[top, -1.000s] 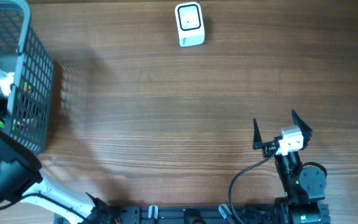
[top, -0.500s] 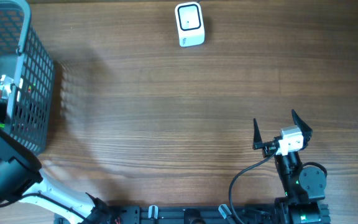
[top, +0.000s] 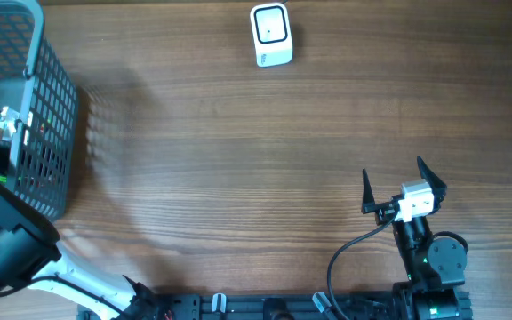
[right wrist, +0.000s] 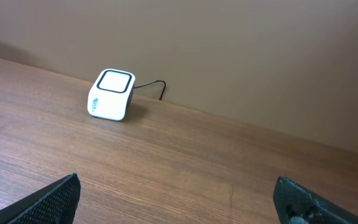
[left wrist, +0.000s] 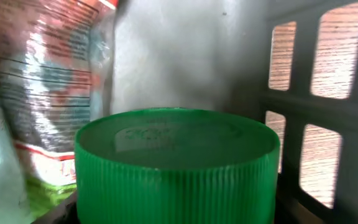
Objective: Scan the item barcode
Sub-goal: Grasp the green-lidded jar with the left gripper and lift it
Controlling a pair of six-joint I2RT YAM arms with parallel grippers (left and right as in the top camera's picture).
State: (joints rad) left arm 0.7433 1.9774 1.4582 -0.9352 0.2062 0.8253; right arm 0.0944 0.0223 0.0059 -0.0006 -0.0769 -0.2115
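Green cap (left wrist: 176,165) straight ahead of left gripper (top: 5,124), down in basket (top: 56,107) (its jaws unseen, grip impossible to tell) — right gripper (top: 392,171) well apart, jaws spread, empty.

The green cap (left wrist: 176,165) is cut off at the bottom edge, its embossing blurred. The print on the packet (left wrist: 42,81) cannot be read. The left gripper (top: 4,122) is largely hidden within the basket (top: 52,151), itself cropped at the left.
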